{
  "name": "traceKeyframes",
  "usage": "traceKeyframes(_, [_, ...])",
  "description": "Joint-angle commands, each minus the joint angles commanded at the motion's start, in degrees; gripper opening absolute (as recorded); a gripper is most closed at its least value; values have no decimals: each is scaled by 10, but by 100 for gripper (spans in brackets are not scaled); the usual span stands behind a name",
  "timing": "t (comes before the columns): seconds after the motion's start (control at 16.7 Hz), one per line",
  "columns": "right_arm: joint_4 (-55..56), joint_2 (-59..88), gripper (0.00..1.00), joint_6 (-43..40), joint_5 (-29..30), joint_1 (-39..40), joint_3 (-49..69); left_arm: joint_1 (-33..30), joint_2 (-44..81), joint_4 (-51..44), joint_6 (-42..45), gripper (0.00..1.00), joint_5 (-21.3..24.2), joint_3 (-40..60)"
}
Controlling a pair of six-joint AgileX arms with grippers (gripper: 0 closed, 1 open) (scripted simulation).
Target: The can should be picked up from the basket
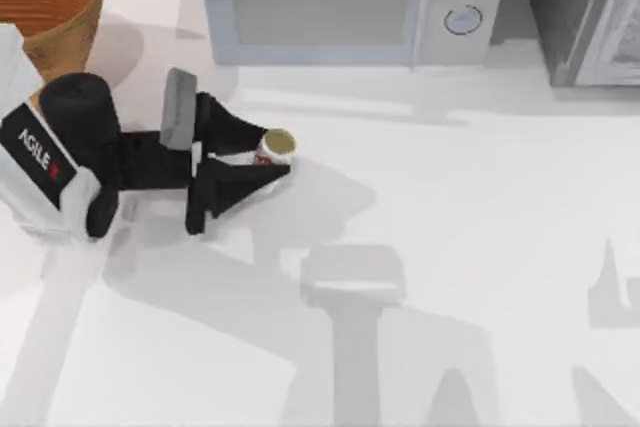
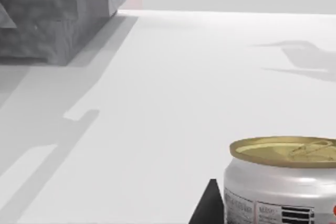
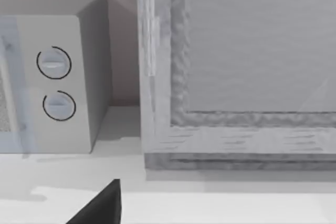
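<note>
The can (image 1: 276,144), silver with red marks and a gold top, stands upright out on the table, right of the basket (image 1: 50,7), which sits at the back left corner. My left gripper (image 1: 272,155) reaches in from the left and is shut on the can, one black finger on each side. In the left wrist view the can (image 2: 283,182) is close up, with a black fingertip (image 2: 209,205) beside it. My right gripper (image 3: 100,208) is out of the top view, facing the grey box-like unit.
A grey microwave (image 1: 340,2) stands along the back edge, its two dials (image 3: 55,85) facing forward. A grey box-like unit (image 1: 590,17) fills the back right corner. White tabletop stretches open in front and to the right of the can.
</note>
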Motion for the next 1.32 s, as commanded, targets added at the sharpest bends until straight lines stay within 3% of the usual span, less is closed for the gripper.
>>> traceKeyframes(0.18, [0,0,100,0,0,0,0,0,26,18,-1,0,26,15])
traceKeyframes(0.54, [0,0,100,0,0,0,0,0,26,18,-1,0,26,15])
traceKeyframes(1.32, [0,0,100,0,0,0,0,0,26,18,-1,98,26,15])
